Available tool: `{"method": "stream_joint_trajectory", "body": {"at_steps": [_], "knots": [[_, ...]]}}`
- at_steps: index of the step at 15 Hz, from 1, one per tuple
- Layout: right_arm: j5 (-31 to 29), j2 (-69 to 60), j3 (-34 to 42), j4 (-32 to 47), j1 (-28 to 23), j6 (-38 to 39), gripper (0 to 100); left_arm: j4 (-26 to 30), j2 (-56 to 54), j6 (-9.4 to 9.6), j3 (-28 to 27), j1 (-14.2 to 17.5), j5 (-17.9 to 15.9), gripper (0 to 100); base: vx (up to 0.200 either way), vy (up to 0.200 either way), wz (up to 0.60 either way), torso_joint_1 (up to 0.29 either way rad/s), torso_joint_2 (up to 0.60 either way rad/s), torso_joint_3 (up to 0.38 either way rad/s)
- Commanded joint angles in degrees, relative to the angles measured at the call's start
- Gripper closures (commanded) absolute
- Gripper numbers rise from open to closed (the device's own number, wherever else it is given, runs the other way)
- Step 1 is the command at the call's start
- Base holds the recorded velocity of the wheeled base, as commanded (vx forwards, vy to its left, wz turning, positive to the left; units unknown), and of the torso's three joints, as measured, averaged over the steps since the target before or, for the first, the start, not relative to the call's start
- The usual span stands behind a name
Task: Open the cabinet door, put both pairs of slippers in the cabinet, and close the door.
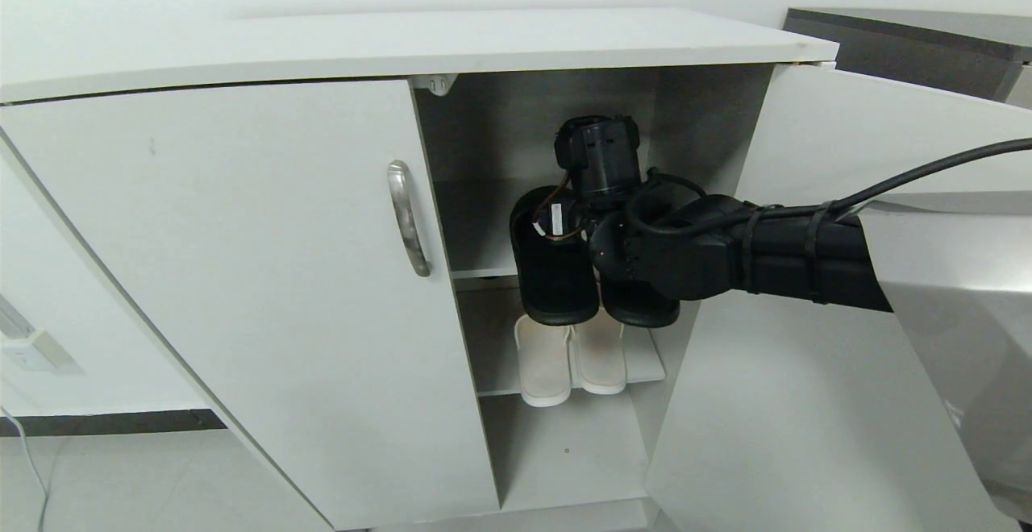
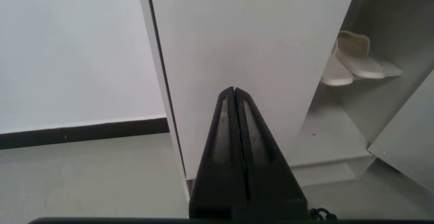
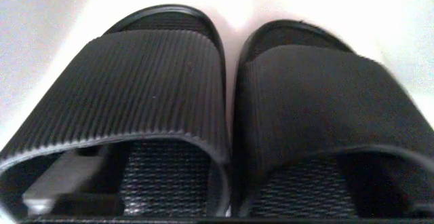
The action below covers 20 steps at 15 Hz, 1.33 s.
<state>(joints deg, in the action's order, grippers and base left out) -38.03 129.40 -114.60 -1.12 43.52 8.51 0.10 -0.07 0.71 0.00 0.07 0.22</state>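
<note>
Black slippers (image 1: 556, 274) are released by the right jaws, mid-frame — above white slippers (image 1: 544, 363). Left jaws are closed, empty.

Bearing the upper pair of slippers (image 1: 556, 282) side by side in the cabinet's (image 1: 403, 48) open right half, on the upper shelf (image 1: 472, 242). Bearing the lower pair of slippers (image 1: 544, 363) on the lower shelf (image 1: 492, 338) directly beneath, ends overhanging its edge. Flanking the opening with a shut door (image 1: 242, 274) left, an open door (image 1: 806, 403) right.
</note>
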Motion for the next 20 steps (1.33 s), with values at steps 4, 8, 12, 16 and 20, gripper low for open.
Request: {"method": "stream_joint_trajectory", "body": {"at_steps": [4, 8, 12, 16, 20], "knots": [[-0.4, 0.1, 0.0, -0.3, 0.2, -0.1, 0, 0.0, 0.1, 0.0, 0.0, 0.0, 0.0, 100, 0.0, 0.0, 0.0, 0.0, 0.0, 0.0], [-0.6, -0.4, 0.0, -0.3, 0.7, 0.2, 0, 0.0, 0.1, 0.0, 0.0, 0.0, 0.1, 100, 0.0, 0.0, 0.0, 0.0, 0.0, 0.0], [-0.6, -1.5, 0.0, -0.5, 1.4, 0.2, 0, 0.0, 0.1, 0.0, 0.0, 0.0, 0.1, 100, 0.0, 0.0, 0.0, 0.0, 0.0, 0.0], [-0.6, -1.3, 0.0, -0.5, 1.4, 0.0, 0, 0.0, 0.1, 0.0, -0.1, 0.0, 0.1, 100, 0.0, 0.0, 0.0, 0.0, 0.0, 0.0], [-0.6, 0.4, 0.0, -0.5, 0.4, -0.2, 0, 0.0, 0.1, 0.0, 0.0, 0.0, 0.1, 100, 0.0, 0.0, 0.0, 0.0, 0.0, 0.0]]}}
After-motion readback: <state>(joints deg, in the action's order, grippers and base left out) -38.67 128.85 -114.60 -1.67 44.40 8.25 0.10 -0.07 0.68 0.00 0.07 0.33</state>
